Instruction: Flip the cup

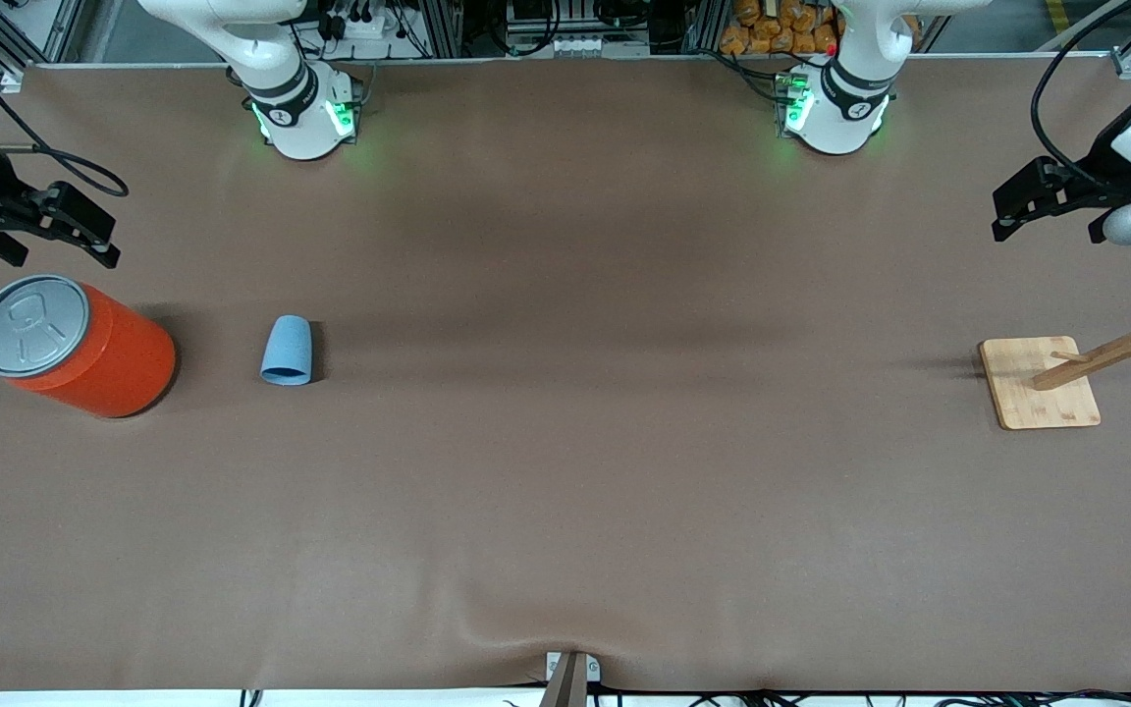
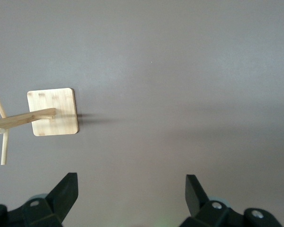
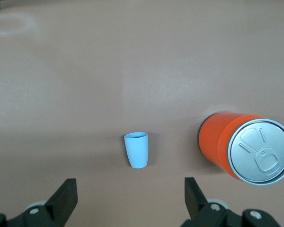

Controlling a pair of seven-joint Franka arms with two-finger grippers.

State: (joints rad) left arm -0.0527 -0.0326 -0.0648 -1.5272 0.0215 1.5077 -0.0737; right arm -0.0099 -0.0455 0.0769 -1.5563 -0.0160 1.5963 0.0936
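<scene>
While both arms wait, the cup (image 1: 287, 351) lies toward the right arm's end; right gripper (image 1: 60, 231) nearer, left gripper (image 1: 1042, 201) well apart, fingers spread wide.

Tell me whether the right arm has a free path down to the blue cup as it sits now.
Probably yes. The right gripper hangs open over the table near the orange can, and the cup lies beside that can with bare table around it. Nothing lies between them; the can stands apart from the cup.
</scene>
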